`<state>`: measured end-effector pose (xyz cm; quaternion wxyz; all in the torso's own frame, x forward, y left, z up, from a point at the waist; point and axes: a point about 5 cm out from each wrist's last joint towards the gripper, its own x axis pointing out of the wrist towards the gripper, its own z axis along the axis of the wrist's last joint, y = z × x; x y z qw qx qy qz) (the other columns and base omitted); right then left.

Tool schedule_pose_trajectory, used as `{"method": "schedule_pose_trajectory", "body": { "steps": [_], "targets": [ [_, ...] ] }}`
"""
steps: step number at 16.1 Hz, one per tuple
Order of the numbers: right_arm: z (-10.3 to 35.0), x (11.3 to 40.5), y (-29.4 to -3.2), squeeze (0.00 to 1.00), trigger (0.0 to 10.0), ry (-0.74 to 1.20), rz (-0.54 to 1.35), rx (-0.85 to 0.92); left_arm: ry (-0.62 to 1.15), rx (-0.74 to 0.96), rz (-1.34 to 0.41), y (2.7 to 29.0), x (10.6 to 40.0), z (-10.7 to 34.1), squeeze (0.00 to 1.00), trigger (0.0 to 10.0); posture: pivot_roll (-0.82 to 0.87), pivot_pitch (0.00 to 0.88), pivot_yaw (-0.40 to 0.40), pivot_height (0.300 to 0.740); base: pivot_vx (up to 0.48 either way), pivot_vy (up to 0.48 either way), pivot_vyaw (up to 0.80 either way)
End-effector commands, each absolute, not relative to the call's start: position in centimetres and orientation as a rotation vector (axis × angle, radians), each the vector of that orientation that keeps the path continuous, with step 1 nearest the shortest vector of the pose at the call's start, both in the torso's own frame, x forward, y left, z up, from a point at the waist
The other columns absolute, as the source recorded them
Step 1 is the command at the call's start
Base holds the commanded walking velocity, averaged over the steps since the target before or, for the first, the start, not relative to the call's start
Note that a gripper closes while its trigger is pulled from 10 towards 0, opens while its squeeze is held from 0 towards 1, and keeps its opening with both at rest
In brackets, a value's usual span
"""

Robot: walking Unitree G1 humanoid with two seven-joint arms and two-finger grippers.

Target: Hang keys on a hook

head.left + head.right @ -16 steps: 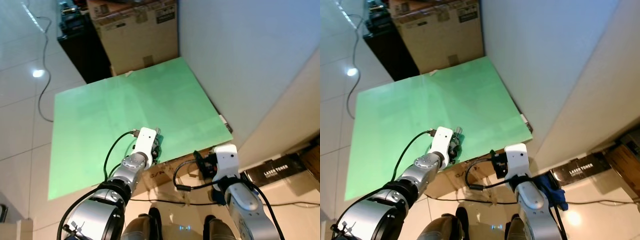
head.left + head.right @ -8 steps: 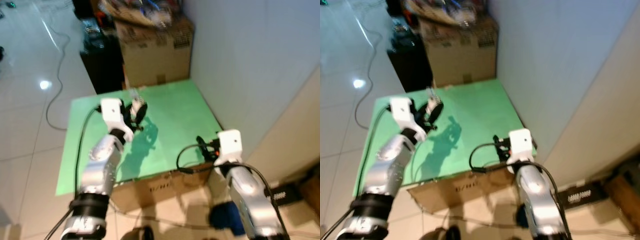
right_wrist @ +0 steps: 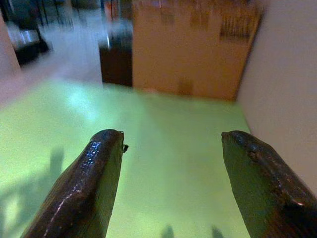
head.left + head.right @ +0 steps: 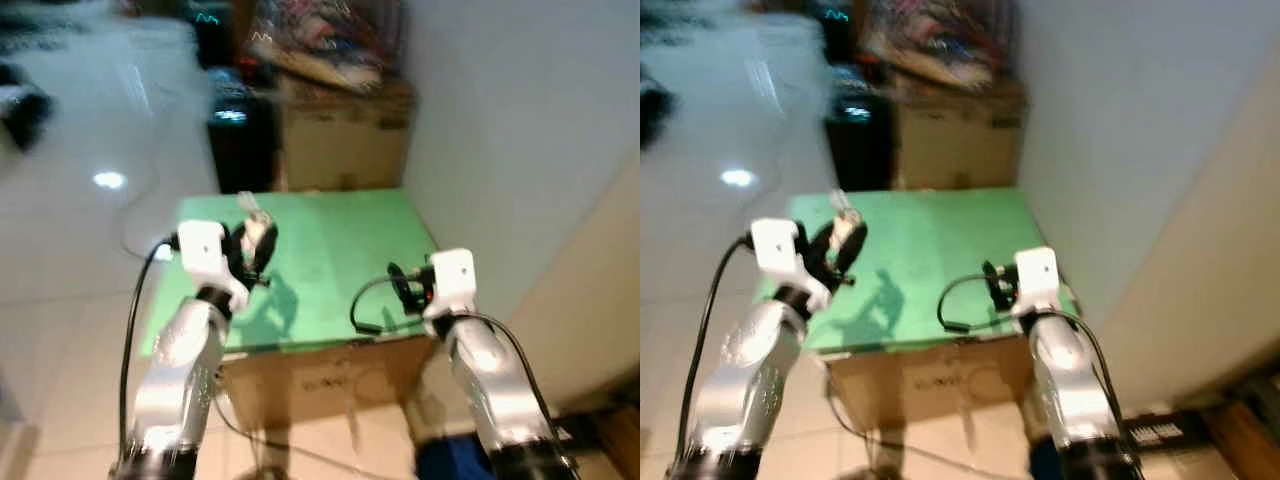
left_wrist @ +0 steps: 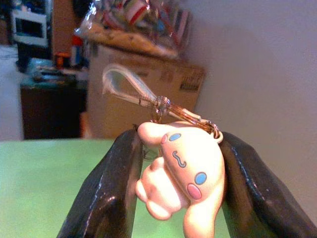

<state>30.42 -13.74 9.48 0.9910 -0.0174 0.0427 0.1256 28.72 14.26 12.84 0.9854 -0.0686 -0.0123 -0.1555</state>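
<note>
1. Head views: I am lifting my left end effector (image 4: 252,243) above the green table (image 4: 340,250), clamping the keychain (image 4: 256,226); no hook visible, so I should be searching before moving.
2. Left wrist: fingers (image 5: 111,193) are squeezing the rubber charm (image 5: 181,176), loop (image 5: 130,84) free for hooking.
3. Right wrist: my right end effector (image 3: 171,188) is hanging spread, empty.

Looked like a home storage corner or spare room — glossy white tile floor (image 4: 80,200), plain white wall (image 4: 520,120), cardboard boxes (image 4: 345,150) piled with clutter, a dark cabinet (image 4: 240,150), a green sheet (image 4: 330,240) laid over a box.
</note>
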Motion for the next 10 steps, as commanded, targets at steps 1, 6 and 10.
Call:
{"method": "schedule_pose_trajectory", "body": {
  "steps": [1, 6, 10],
  "targets": [
    [9.0, 30.4, -13.8, 0.0, 10.0, 0.105, 0.24, 0.012, 0.046, -0.009, -0.428, 13.3, 28.1, 12.2, 0.0, 10.0, 0.1, 0.0, 0.017, 0.732, 0.0, 0.0, 0.0],
    [9.2, 30.6, -13.7, 0.0, 10.0, 0.09, 0.267, -0.028, 0.231, 0.67, -0.521, 15.9, 27.8, 9.0, 0.0, 10.0, 0.06, 0.0, 0.033, 0.732, 0.0, 0.0, 0.0],
    [9.5, 30.9, -13.7, 0.0, 10.0, 0.072, 0.259, -0.023, 0.196, 0.538, -0.408, 16.0, 29.3, 10.3, 0.0, 10.0, 0.06, 0.0, 0.03, 0.732, 0.0, 0.0, 0.0]
  ]
}}
